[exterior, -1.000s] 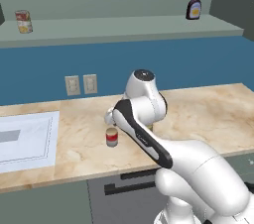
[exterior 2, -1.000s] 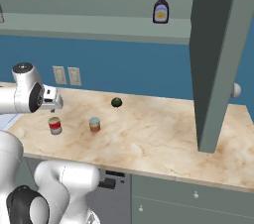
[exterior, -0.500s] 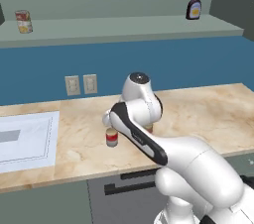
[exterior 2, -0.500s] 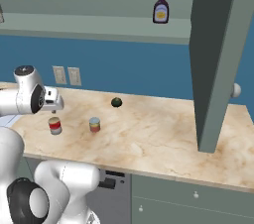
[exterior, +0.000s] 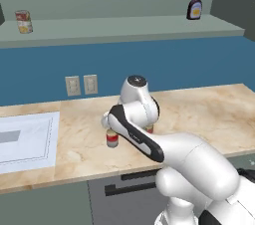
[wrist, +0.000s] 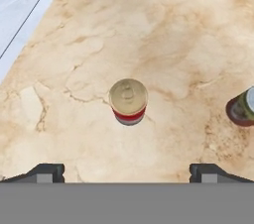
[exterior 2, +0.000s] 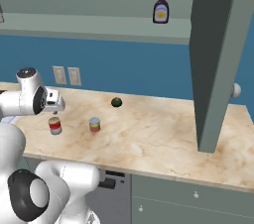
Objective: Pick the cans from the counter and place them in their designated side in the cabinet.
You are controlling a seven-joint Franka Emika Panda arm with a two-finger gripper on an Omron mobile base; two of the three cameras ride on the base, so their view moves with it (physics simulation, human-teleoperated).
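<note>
A red-and-white can [wrist: 128,100] with a gold-coloured top stands upright on the beige counter [wrist: 163,29], directly below my gripper [wrist: 126,173]. The jaws are open and spread wide, with nothing between the fingertips [wrist: 47,172]. From the base, the gripper [exterior 2: 52,114] hovers just above that can [exterior 2: 55,125] without touching it. The shorter can [exterior 2: 94,124], with a grey band and orange-red label, stands to its right and also shows at the hand view's right edge [wrist: 243,107]. My arm largely hides this can [exterior: 149,129] in the left base view, where the red-and-white can [exterior: 112,138] shows. Above runs the grey-green cabinet ledge [exterior: 124,30].
A yellow-and-red can [exterior: 22,21] marks the ledge's left end and a dark sauce bottle [exterior: 194,5] its right. A dark green lump [exterior 2: 116,102] lies behind the cans. A white panel [exterior: 25,139] is set in the counter's left. An open cabinet door [exterior 2: 218,59] hangs at the right.
My arm has eased down and slightly left, bringing the hand a little lower over the red-and-white can. The jaws have stayed open. Neither can has moved.
</note>
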